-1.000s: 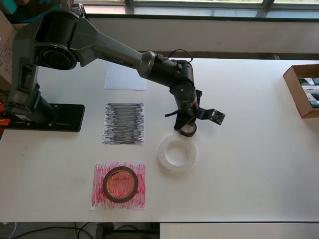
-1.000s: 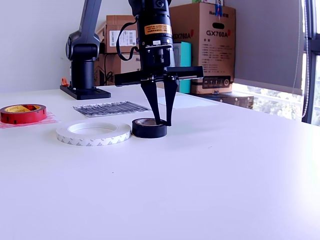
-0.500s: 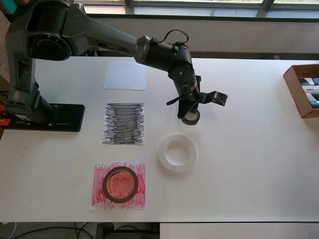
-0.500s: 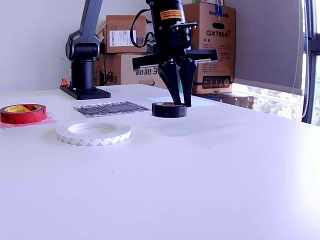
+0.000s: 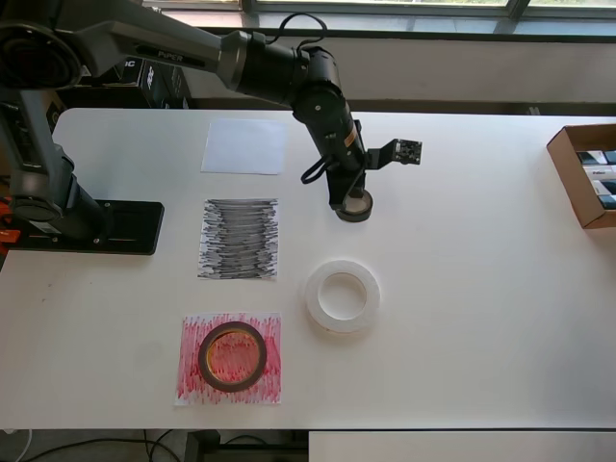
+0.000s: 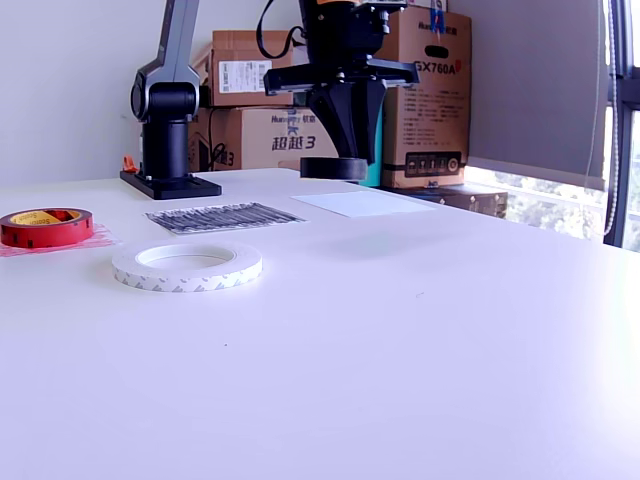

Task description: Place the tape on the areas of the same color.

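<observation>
Overhead view: the claw (image 5: pixel 352 202) of a Piper arm (image 5: pixel 192 53) is clamped on the small black tape roll (image 5: pixel 354 206), held between the plain white sheet (image 5: pixel 243 146) and the whitish tape roll (image 5: pixel 342 295). Exterior view shows the black roll (image 6: pixel 333 168) lifted clear of the white desk (image 6: pixel 400 330), hanging level in the claw (image 6: pixel 345 150) with the fingers pinching its rim. The whitish roll (image 6: pixel 187 266) lies flat on bare desk, apart from every sheet. The black-scribbled sheet (image 5: pixel 239 239) carries nothing. The dark red tape roll (image 5: pixel 232 356) sits on the red-scribbled sheet (image 5: pixel 229 358) at the near edge. A cardboard box (image 5: pixel 583 171) rests at the overhead view's right edge.
</observation>
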### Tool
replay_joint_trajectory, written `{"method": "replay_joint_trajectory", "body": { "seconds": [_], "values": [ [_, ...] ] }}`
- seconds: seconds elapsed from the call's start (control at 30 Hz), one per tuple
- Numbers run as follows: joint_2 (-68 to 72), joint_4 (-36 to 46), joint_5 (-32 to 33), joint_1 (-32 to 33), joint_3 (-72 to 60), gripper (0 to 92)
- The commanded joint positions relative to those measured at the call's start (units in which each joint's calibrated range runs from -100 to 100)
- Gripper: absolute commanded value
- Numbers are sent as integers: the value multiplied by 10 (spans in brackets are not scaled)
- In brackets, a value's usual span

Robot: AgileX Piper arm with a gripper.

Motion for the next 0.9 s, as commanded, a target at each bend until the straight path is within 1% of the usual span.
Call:
{"method": "replay_joint_trajectory", "body": {
  "seconds": [0.0,0.1,0.4,0.7,0.87],
  "values": [
    [-65,3,-25,-6,81,0],
    [-96,-30,-37,-10,159,0],
    [-201,-114,-109,-19,357,0],
    [-251,-176,-180,-19,469,0],
    [-265,-197,-190,-19,495,0]
  ]
}}
